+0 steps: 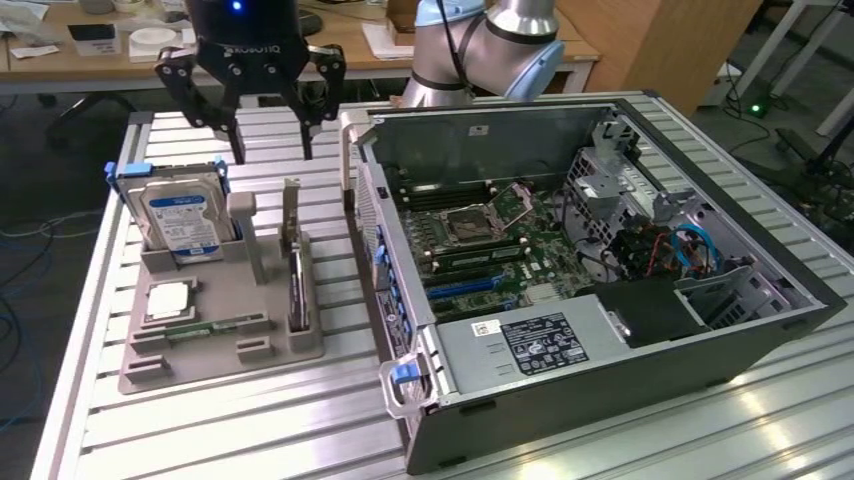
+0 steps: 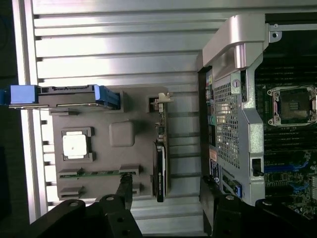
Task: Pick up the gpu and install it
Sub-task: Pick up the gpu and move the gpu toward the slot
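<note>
The gpu [image 1: 294, 272] stands on edge in a slot of the grey holder tray [image 1: 274, 352], a thin card with a black cooler on one side. It is to the exterior view's left of the open computer case [image 1: 747, 330]. My gripper [image 1: 272, 150] hangs above the far end of the tray, open, with nothing between its black fingers [image 1: 236, 125]. In the wrist view the gpu [image 2: 159, 148] lies edge-on below the gripper [image 2: 166, 191], roughly in line with the gap between the two fingertips [image 2: 125, 186].
A hard drive [image 1: 187, 215] with a blue-white label stands in the tray beside the gpu. A cpu [image 1: 171, 300] lies flat and a memory stick [image 1: 214, 327] stands on its long edge in the tray. The case's motherboard [image 1: 481, 240] is exposed. The case wall [image 2: 233, 99] rises close to the tray.
</note>
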Controlling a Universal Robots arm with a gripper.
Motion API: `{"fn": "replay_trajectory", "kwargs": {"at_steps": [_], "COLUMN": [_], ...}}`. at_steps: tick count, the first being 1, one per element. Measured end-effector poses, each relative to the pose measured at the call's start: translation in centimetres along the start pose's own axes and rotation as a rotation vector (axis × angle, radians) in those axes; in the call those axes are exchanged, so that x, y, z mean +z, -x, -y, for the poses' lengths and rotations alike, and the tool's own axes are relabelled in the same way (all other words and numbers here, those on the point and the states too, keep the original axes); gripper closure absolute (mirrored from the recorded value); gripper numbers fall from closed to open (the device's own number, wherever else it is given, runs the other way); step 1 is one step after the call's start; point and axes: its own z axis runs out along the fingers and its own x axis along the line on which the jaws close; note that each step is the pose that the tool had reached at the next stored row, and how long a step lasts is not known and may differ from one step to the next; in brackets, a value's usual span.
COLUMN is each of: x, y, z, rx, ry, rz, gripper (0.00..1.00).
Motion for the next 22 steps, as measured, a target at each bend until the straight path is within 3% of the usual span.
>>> {"fn": "replay_trajectory", "kwargs": {"at_steps": [1,6,22], "x": [0.08,0.89,3.78], "y": [0.0,0.0,0.1], "z": [0.00,0.12,0.48], "rx": [-0.006,-0.039,-0.039], "ry": [-0.0001,0.0004,0.0002], "rz": [-0.0017,-0.0095,-0.0108], "gripper": [0.34,0.34,0.34]}}
